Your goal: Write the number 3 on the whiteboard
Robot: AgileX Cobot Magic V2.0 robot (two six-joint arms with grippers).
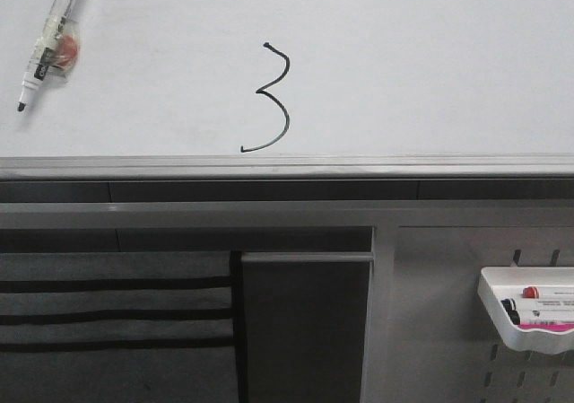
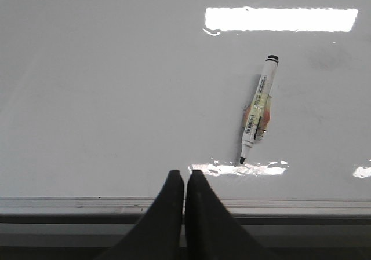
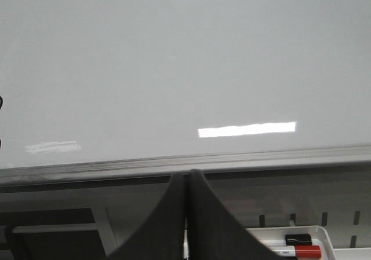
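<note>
A thin black hand-drawn number 3 stands on the whiteboard near its grey front rail. A white marker with a black tip lies uncapped on the board at the far left; it also shows in the left wrist view. My left gripper is shut and empty, its tips over the board's front edge, apart from the marker. My right gripper is shut and empty, just in front of the rail. Neither gripper shows in the front view.
A small white marker tray with a red-capped and a black-capped marker hangs on the pegboard panel at the lower right, also in the right wrist view. A dark frame and shelf sit below the board.
</note>
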